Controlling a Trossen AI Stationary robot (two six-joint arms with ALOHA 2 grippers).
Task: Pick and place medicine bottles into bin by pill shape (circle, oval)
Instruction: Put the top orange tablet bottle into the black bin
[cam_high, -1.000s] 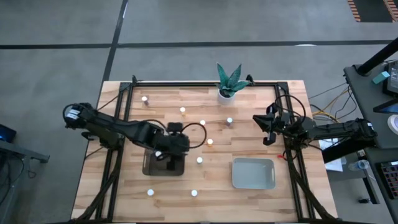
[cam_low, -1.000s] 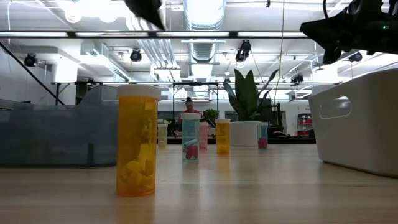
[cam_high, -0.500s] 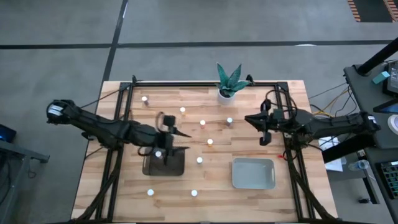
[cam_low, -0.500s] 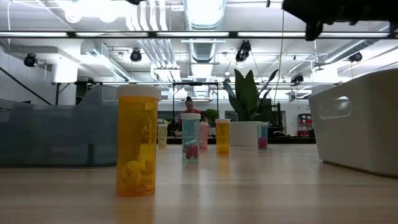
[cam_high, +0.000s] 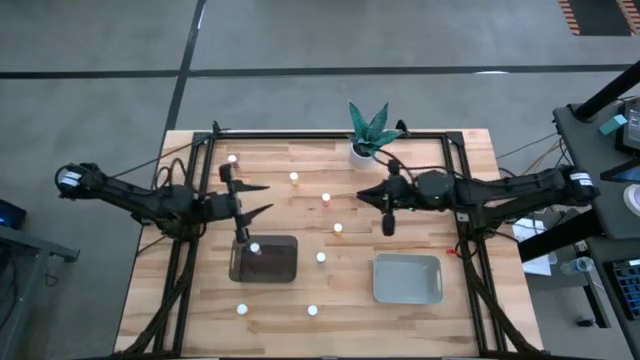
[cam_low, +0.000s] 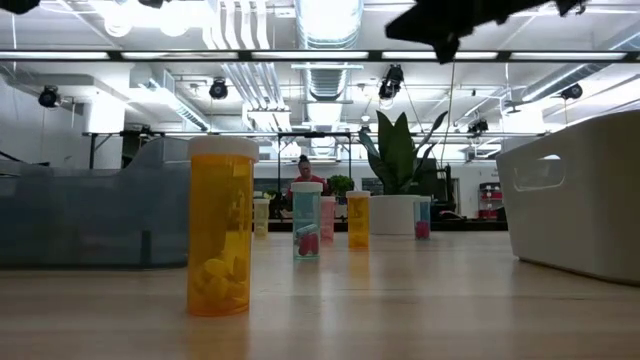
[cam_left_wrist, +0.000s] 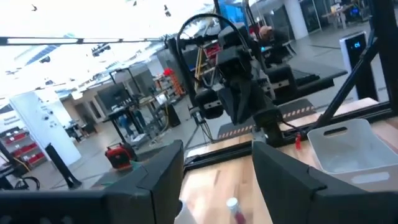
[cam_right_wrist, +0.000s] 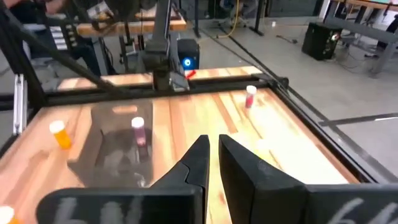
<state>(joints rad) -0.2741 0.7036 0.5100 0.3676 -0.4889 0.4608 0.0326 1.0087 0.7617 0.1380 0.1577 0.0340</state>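
Several small white-capped medicine bottles stand on their bases across the wooden table, for instance one (cam_high: 294, 178), one (cam_high: 338, 227) and one (cam_high: 312, 310). One bottle (cam_high: 254, 248) stands inside the dark translucent bin (cam_high: 280, 268). The pale grey-green bin (cam_high: 407, 278) lies at the near right with no bottle showing in it. My left gripper (cam_high: 262, 199) is open and empty, on the far side of the dark bin. My right gripper (cam_high: 364, 197) is shut and empty, up over the table's middle; its wrist view (cam_right_wrist: 212, 149) looks toward the dark bin (cam_right_wrist: 118, 146).
A white pot with a green plant (cam_high: 368, 135) stands at the far edge. In the low view an orange bottle (cam_low: 220, 225) stands nearest, with others behind it (cam_low: 307, 220). A black frame runs along the table's sides (cam_high: 190, 250).
My left gripper has drawn back from above the dark bin toward the table's left and far edges; the bottle in the bin stays standing there. My right gripper has gone from the right side toward the table's middle.
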